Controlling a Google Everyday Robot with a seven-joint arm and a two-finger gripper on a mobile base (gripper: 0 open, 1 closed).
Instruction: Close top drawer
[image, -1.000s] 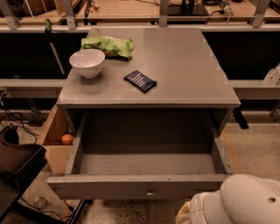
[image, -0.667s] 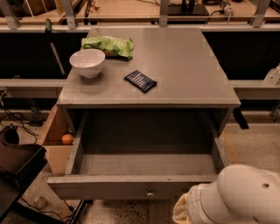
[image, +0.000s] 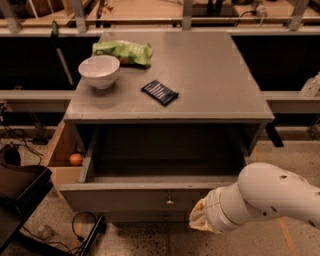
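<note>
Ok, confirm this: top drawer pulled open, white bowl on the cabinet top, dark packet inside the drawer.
Wrong on one point: the camera view shows the dark packet on the cabinet top, near the white bowl. The top drawer is open, with the gripper low by its front, right of the knob.

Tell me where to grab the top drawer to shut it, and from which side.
Take the small central knob on the top drawer, coming straight from the front: its front panel is flat, the knob is its only protrusion, and the drawer is pulled out. The gripper is low, just right of the knob.
</note>
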